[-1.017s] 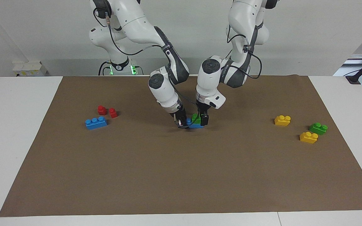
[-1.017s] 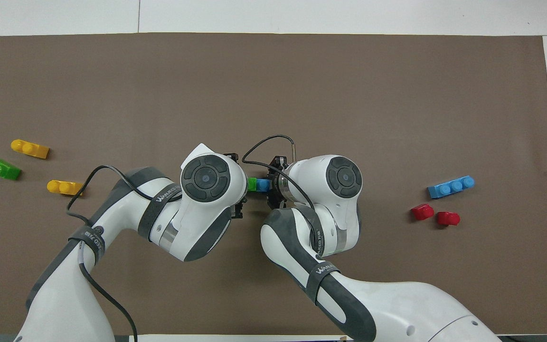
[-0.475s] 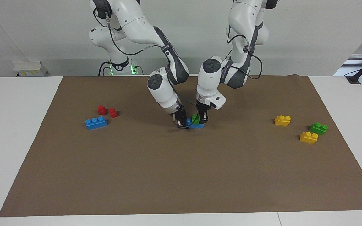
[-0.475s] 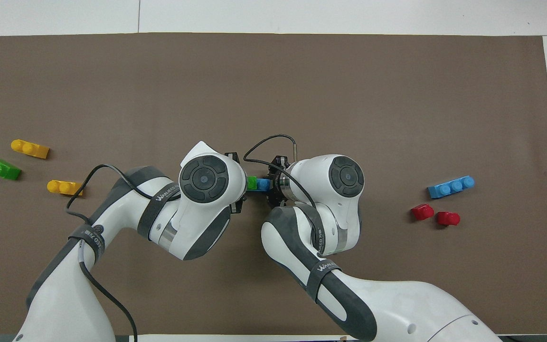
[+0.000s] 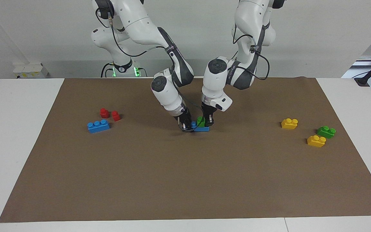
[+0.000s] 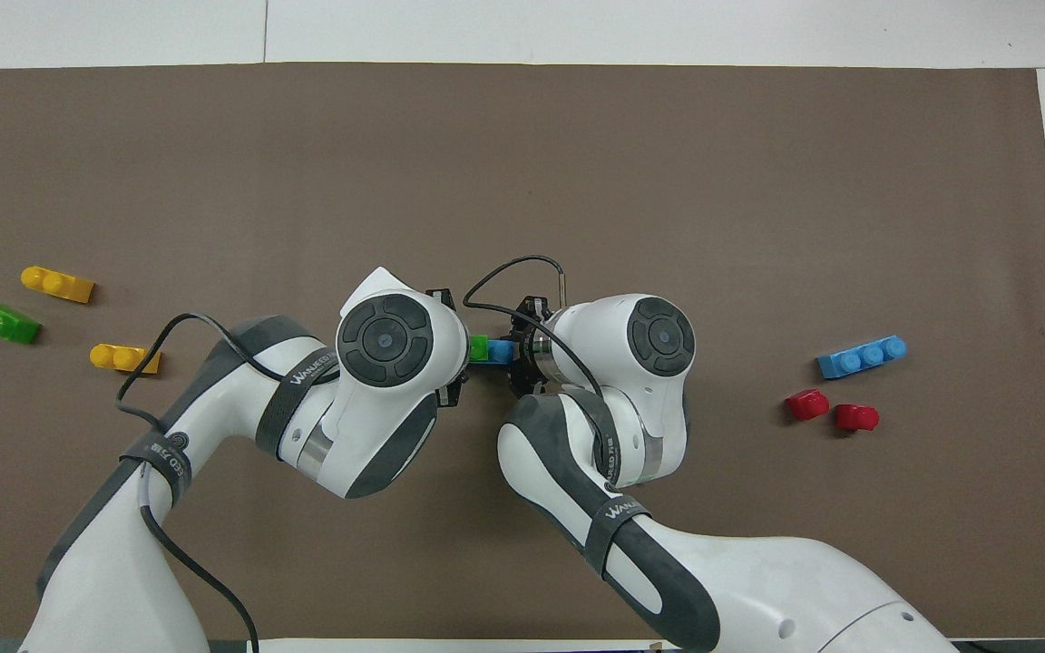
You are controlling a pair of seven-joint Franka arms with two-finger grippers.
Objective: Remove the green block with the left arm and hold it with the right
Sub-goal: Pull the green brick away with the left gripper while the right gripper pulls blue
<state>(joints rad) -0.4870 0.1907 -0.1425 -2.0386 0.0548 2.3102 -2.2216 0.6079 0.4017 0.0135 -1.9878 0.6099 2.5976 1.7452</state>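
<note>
The green block (image 5: 200, 121) sits stacked on a blue brick (image 5: 202, 129) at the middle of the brown mat; it also shows in the overhead view (image 6: 479, 349) beside the blue brick's bare end (image 6: 502, 351). My left gripper (image 5: 207, 122) points down at the block's end toward the left arm, its fingers closed on the green block. My right gripper (image 5: 185, 126) comes in at a slant and is shut on the blue brick's end toward the right arm. In the overhead view both wrists cover most of the stack.
A second green brick (image 5: 326, 131) and two yellow bricks (image 5: 289, 123) (image 5: 316, 141) lie toward the left arm's end. A blue three-stud brick (image 5: 98, 126) and two red pieces (image 5: 109, 114) lie toward the right arm's end.
My left wrist has shifted slightly toward its own end. The green block still sits on the blue brick. The right gripper has barely moved.
</note>
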